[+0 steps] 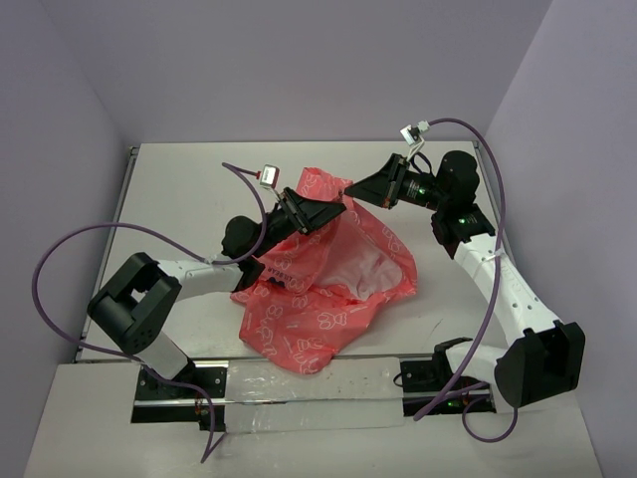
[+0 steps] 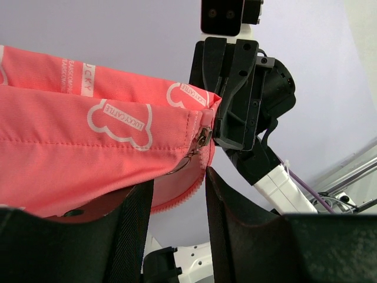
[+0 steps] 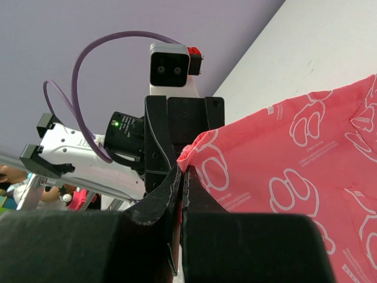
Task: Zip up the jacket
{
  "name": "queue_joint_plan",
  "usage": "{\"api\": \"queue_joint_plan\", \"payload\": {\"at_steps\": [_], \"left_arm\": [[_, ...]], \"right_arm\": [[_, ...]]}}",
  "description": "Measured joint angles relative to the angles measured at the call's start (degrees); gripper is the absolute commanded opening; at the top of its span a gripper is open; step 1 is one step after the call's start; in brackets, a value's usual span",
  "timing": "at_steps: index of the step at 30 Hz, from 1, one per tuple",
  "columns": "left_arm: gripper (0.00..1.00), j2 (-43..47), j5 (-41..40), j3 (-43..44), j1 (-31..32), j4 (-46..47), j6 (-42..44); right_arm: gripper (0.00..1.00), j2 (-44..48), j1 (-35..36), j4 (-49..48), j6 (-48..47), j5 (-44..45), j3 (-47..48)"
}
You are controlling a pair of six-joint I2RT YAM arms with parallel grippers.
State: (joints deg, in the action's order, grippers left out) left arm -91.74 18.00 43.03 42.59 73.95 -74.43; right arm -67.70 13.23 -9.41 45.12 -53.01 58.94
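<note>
The coral-pink jacket [image 1: 318, 289] with white outline motifs lies crumpled mid-table, its white lining [image 1: 373, 264] showing, and its top edge is lifted off the table. My right gripper [image 3: 184, 177] is shut on a corner of that raised edge [image 3: 197, 147]; from above it sits at the jacket's upper right [image 1: 353, 194]. My left gripper [image 2: 178, 177] faces it just to the left [image 1: 320, 212]. Its jaws stand apart, and the toothed zipper edge [image 2: 177, 203] hangs between them, lying against the left finger [image 2: 132, 230]. The metal zipper slider [image 2: 203, 137] sits just above, next to the right gripper's fingers [image 2: 227, 118].
The white table [image 1: 179, 179] is walled in purple on three sides. Purple cables [image 1: 70, 249] loop off both arms. Both arm bases stand on a mounting rail [image 1: 299, 393] at the near edge.
</note>
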Motion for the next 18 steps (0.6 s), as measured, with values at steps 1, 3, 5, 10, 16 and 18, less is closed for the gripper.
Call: {"api": "queue_joint_plan", "payload": {"at_steps": [1, 3, 5, 10, 16, 18], "left_arm": [[0.46, 0.00, 0.00, 0.00, 0.00, 0.00, -0.06], [0.47, 0.00, 0.00, 0.01, 0.00, 0.00, -0.12], [0.46, 0.00, 0.00, 0.09, 0.00, 0.00, -0.12], [0.45, 0.02, 0.00, 0.15, 0.00, 0.00, -0.12], [0.42, 0.85, -0.03, 0.14, 0.00, 0.01, -0.06], [0.39, 1.14, -0.03, 0.13, 0.00, 0.00, -0.05]], "right_arm": [[0.00, 0.00, 0.00, 0.00, 0.00, 0.00, 0.00], [0.00, 0.00, 0.06, 0.00, 0.02, 0.02, 0.00], [0.00, 0.00, 0.11, 0.00, 0.02, 0.02, 0.00], [0.00, 0.00, 0.40, 0.02, 0.00, 0.05, 0.00], [0.00, 0.00, 0.54, 0.02, 0.00, 0.07, 0.00], [0.00, 0.00, 0.62, 0.01, 0.00, 0.13, 0.00]]}}
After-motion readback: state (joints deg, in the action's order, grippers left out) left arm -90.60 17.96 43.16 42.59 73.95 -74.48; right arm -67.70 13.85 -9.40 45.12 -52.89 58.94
